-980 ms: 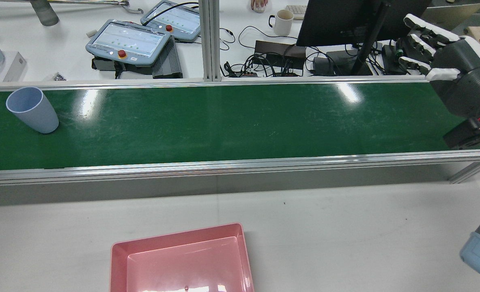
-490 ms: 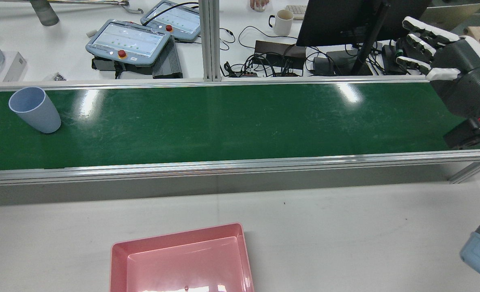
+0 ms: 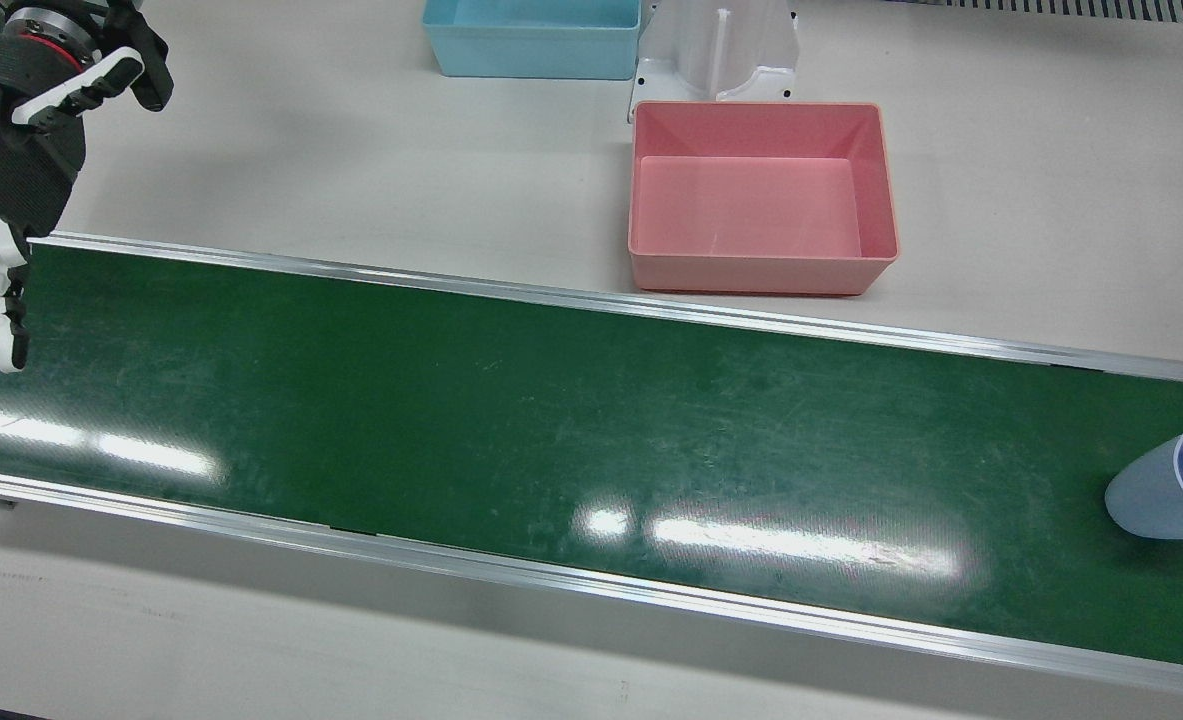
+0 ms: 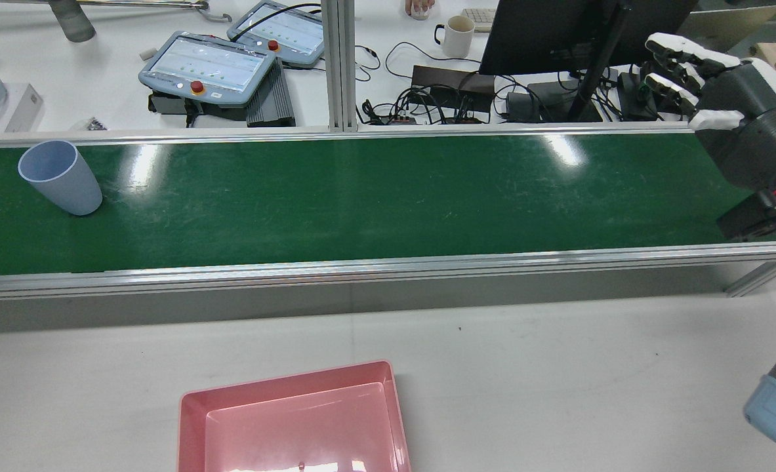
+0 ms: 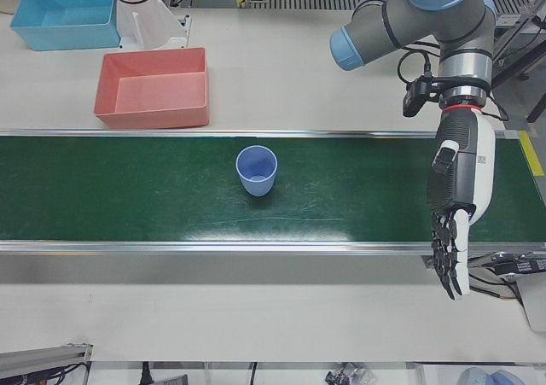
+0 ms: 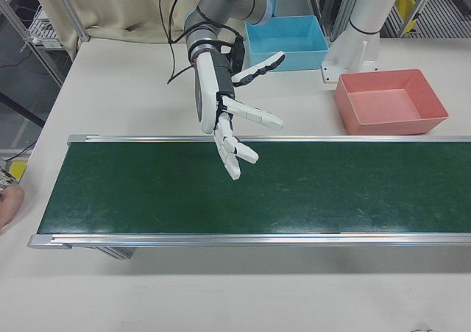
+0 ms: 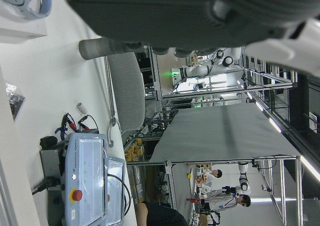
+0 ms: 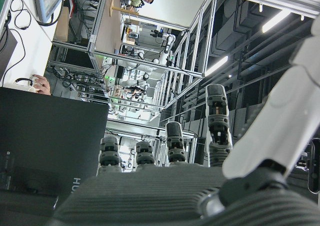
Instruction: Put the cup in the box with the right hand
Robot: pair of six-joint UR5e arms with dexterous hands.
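A pale blue cup (image 4: 60,177) stands upright on the green conveyor belt (image 4: 388,196), near its left end in the rear view; it also shows in the front view (image 3: 1166,482) and the left-front view (image 5: 257,170). An empty pink box (image 4: 296,419) sits on the white table beside the belt (image 3: 761,195). My right hand (image 4: 722,92) hovers open over the opposite end of the belt, far from the cup, fingers spread (image 6: 224,118). My left hand (image 5: 455,206) hangs open, fingers nearly level, past the cup at the belt's outer edge.
A blue box (image 3: 531,35) and a white arm pedestal (image 3: 716,45) stand behind the pink box. Beyond the belt lie teach pendants (image 4: 207,65), a mug (image 4: 456,36), cables and a monitor (image 4: 558,33). A person's hand (image 6: 7,203) rests at the table's edge.
The cup has drifted a little to the right along the belt in the rear view. My right hand's fingers have drawn slightly closer together; the hand stays in place.
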